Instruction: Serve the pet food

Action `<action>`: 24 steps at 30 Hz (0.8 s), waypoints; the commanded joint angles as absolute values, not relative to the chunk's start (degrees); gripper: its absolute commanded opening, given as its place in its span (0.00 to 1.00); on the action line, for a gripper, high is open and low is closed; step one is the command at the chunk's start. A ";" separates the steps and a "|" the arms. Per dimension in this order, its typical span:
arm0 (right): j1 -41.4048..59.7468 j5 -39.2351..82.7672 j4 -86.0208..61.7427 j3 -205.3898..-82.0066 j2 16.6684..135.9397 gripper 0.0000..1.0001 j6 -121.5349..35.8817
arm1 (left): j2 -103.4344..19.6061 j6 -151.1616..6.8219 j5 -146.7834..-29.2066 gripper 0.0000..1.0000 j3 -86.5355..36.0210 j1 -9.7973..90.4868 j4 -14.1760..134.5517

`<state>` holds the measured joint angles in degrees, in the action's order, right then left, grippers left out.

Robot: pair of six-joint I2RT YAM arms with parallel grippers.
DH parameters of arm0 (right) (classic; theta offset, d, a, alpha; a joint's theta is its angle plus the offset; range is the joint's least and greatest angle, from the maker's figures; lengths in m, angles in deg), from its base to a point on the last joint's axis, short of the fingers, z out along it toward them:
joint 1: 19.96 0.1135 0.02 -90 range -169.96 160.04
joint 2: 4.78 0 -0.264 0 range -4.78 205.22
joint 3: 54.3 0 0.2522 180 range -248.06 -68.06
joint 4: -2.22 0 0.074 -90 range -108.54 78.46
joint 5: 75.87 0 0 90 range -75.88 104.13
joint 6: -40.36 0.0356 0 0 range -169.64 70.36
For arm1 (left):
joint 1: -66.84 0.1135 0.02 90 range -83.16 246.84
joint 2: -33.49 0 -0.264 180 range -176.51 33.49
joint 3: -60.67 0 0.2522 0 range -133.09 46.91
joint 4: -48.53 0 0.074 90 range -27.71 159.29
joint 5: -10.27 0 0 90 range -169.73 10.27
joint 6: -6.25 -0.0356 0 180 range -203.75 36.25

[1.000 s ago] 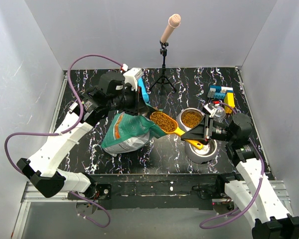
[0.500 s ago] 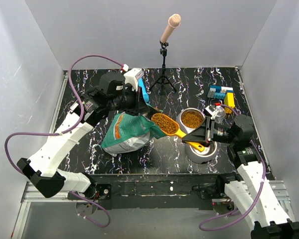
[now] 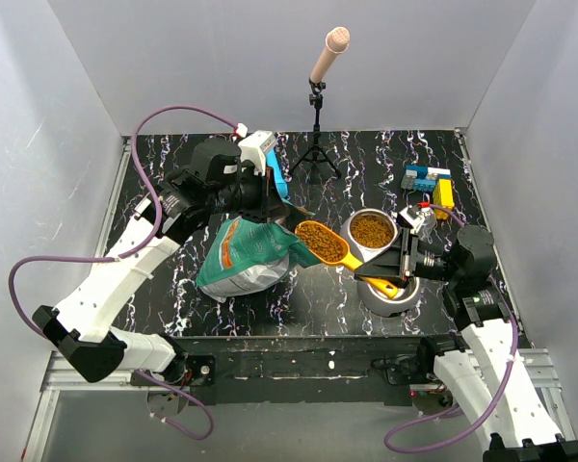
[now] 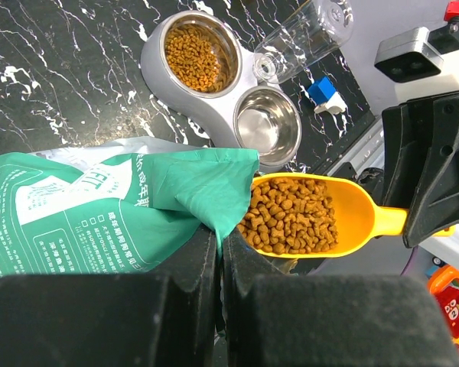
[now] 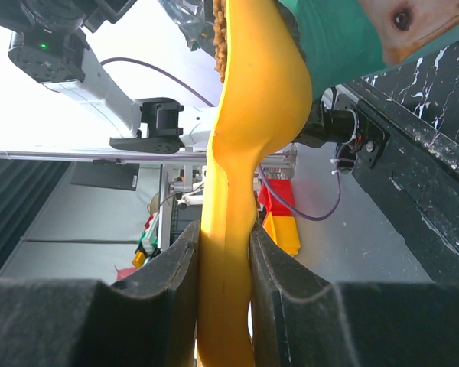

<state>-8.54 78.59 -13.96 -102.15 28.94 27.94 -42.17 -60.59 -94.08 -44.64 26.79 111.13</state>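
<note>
Two bowls noted in one grey feeder (image 4: 233, 98) right of the table's (image 3: 308, 303) middle: far bowl (image 3: 370, 229) filled with kibble (image 4: 191, 57), near bowl (image 4: 268, 126) bare. Yellow scoop (image 3: 320, 241), heaped, is clamped by its handle in the right gripper (image 5: 224, 252), at the green bag's (image 3: 246, 255) mouth. Bag's top edge is pinched by the closed left gripper (image 4: 222, 252). White print on the bag cannot be read

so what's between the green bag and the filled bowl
The full yellow scoop is between the green bag and the filled bowl, clearest in the top view.

Yellow scoop (image 3: 339, 252); green bag (image 3: 246, 258); black-white marbled table (image 3: 366, 154)
</note>
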 commanded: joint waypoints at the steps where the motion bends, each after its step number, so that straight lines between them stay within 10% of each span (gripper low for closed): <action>1: -9.14 78.90 -15.67 -105.50 27.74 0.01 26.65 | -38.84 -60.19 -94.15 0.00 -46.96 27.38 100.61; 24: -9.67 78.20 -7.15 -103.57 27.48 0.01 29.72 | -39.19 -61.42 -89.67 0.00 -48.89 27.38 102.63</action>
<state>-9.45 77.30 -12.69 -102.78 27.93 28.68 -42.17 -60.64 -92.31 -44.75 26.99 110.72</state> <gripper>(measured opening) 0.331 0.010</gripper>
